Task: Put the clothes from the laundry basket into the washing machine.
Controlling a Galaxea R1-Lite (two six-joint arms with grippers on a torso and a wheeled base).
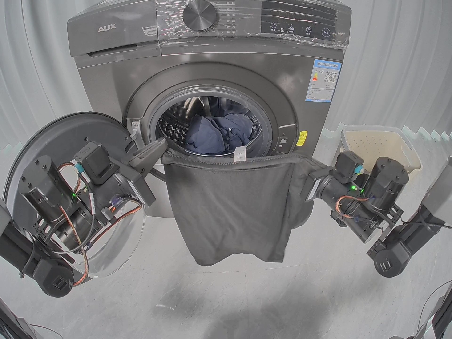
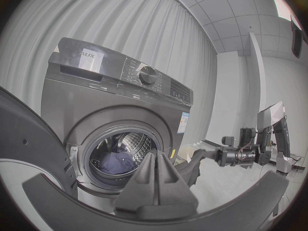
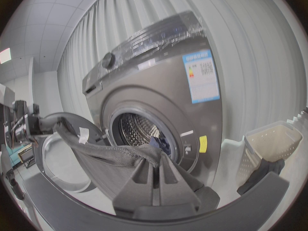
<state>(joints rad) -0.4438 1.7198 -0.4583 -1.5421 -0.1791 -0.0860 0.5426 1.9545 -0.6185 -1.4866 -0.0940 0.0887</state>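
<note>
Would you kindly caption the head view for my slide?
Left tool and right tool hold a grey garment stretched before the washing machine.

Curtain: pale grey-white, pleated, hangs full height as the backdrop.
Ceiling: directly above the curtain; square tiles in a grid, light grey.
Light: one lit rectangular panel set in the ceiling, well apart from the curtain.
Wall: plain white, meets the curtain at its far end.
Column: white, upright, beyond the curtain's far end, beside that wall.
Floor: pale grey, smooth, runs up to the curtain's foot.
</note>
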